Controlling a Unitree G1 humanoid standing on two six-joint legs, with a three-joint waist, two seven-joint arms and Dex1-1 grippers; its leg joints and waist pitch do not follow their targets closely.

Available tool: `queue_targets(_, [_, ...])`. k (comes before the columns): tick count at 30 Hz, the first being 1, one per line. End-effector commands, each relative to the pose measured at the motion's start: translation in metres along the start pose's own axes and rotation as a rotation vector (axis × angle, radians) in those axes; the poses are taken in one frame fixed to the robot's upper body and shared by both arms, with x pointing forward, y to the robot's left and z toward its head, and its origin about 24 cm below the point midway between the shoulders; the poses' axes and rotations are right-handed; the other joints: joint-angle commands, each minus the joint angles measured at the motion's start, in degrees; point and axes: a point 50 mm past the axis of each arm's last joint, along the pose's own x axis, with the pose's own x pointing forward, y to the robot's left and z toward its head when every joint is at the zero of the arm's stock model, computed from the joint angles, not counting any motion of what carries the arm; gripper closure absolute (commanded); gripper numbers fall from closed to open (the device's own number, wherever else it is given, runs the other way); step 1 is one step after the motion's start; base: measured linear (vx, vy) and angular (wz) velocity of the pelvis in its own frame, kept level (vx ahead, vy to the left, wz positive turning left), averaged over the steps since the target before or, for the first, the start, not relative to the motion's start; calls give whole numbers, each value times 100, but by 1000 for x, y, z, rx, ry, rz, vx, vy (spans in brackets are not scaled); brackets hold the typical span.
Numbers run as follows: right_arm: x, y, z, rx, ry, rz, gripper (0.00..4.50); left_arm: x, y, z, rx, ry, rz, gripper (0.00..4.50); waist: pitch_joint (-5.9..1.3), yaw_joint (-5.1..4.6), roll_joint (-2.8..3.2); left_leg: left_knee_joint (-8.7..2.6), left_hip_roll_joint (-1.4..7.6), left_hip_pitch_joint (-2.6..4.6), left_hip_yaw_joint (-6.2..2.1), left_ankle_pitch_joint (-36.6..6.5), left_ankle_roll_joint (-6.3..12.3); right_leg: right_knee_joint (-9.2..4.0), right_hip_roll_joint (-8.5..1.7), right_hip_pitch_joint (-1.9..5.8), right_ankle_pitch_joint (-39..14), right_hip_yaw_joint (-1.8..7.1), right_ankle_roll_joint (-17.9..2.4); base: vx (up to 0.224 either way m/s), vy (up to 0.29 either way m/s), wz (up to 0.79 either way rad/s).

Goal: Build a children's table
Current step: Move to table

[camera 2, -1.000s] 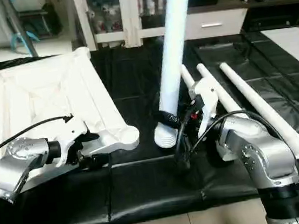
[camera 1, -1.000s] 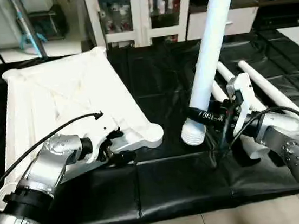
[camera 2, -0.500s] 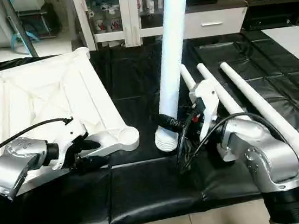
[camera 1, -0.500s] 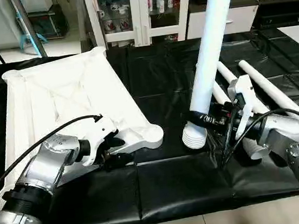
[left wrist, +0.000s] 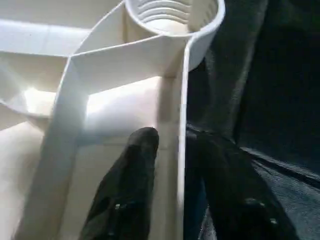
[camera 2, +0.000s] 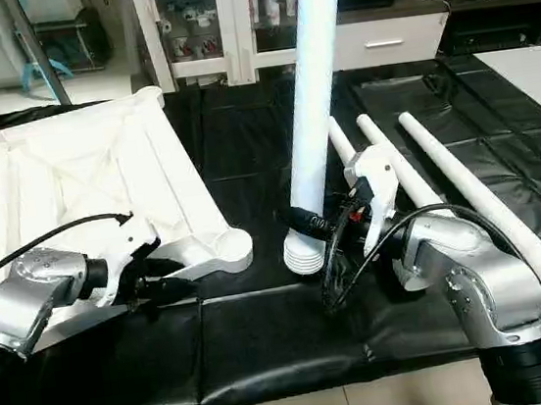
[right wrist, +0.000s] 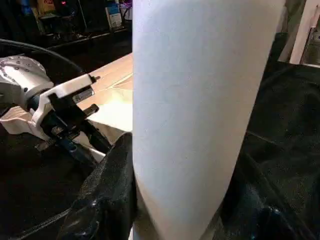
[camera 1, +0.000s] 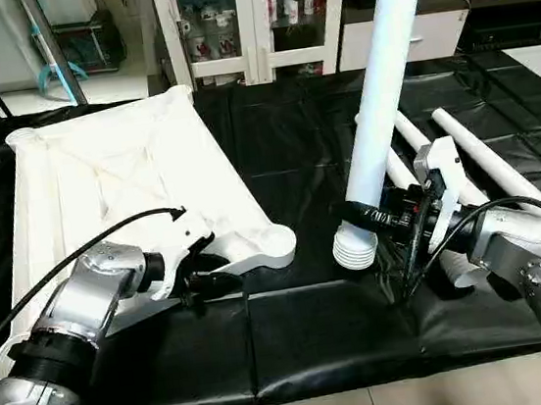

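Closing since a second ago: the left gripper (camera 1: 203, 273), whose two black fingers (left wrist: 134, 170) were spread wide beside the tabletop's near rim and now straddle that thin rim wall, one finger inside, one outside. A sliver of gap shows on each side, so the pinch is not yet firm.

Tabletop (camera 1: 115, 182) lies ribs-up on the left of the black worktop (camera 1: 297, 337), its near-right corner socket (camera 1: 277, 242) empty, threads visible in the left wrist view.

Right gripper (camera 1: 391, 215) holds one leg (camera 1: 380, 90) almost upright, fingers wrapped round the shaft low down, partly open to the tube's width. Its ribbed foot end (camera 1: 355, 248) hangs just right of the socket, apart from it. Spare legs (camera 1: 488, 161) lie behind the right arm, toward the back right.

Risks, as judgements:
- Rim wall is thin and smooth; a shallow pinch could slip once the leg pushes on the socket, and the top would skate on the slick mat.
- Leg is held low with a long length above; any tilt would set the end askew in the socket, jamming or cross-threading.
- Ribbed end could clip the socket's outer lip and shove the top away.
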Motion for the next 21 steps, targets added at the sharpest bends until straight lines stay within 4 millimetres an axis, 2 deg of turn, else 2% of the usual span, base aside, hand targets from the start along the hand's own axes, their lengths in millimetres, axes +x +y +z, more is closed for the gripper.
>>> queue_targets(1, [-1, -2, 10, -13, -30, -1, 266, 10, -10, -5, 12, 30, -47, 325, -380, 11, 18, -464, 423, 220, -196, -1631, -210, -487, -561, 118, -1260, 282, -1202, 0, 0, 0])
queue_targets(2, [0, -2, 10, -5, -36, -4, 266, 13, -12, -5, 22, 30, -56, 330, -378, 9, 2, -463, 423, 221, -192, -1626, -206, -489, -561, 116, -1281, 282, -1198, 0, 0, 0])
queue_targets(3, [0, -2, 10, -3, -38, -4, 266, 14, -13, -5, 26, 29, -60, 335, -373, 20, 15, -466, 425, 221, -193, -1639, -205, -498, -564, 110, -1345, 283, -1184, 0, 0, 0])
queue_targets(4, [0, -2, 9, 3, -38, -7, 266, 17, -15, -6, 38, 35, -65, 344, -374, 16, -32, -465, 425, 221, -183, -1634, -200, -504, -558, 110, -1364, 282, -1173, 0, 0, 0])
queue_targets(5, [0, -3, 8, 8, -38, -10, 266, 20, -19, -7, 53, 48, -74, 358, -375, 33, -10, -459, 426, 225, -186, -1603, -188, -500, -567, 106, -1381, 287, -1158, 0, 0, 0])
queue_targets(6, [1, -3, 7, 16, -38, -15, 266, 26, -24, -8, 83, 72, -84, 370, -369, 34, -31, -465, 429, 216, -187, -1611, -181, -509, -573, 110, -1456, 287, -1128, 0, 0, 0])
queue_targets(10, [2, -6, 7, 30, -53, -28, 266, 34, -34, -7, 123, 75, -110, 386, -371, 50, -30, -469, 439, 219, -192, -1605, -183, -514, -582, 104, -1570, 290, -1070, 0, 0, 0])
queue_targets(12, [2, -6, 6, 39, -59, -27, 266, 38, -39, -5, 149, 62, -125, 411, -372, 59, -36, -466, 433, 222, -180, -1556, -168, -519, -569, 91, -1522, 287, -1060, 0, 0, 0])
queue_targets(17, [1, -2, 7, 98, -73, 44, 266, 42, -51, 2, 198, 33, -193, 432, -367, 124, -48, -458, 439, 247, -164, -1610, -112, -548, -571, 65, -1738, 296, -969, 0, 0, 0])
queue_targets(21, [0, 2, 1, 81, -10, 112, 266, 43, -62, 7, 184, 11, -277, 450, -364, 145, -40, -475, 448, 249, -151, -1631, -160, -543, -567, 53, -1824, 292, -905, 0, 0, 0])
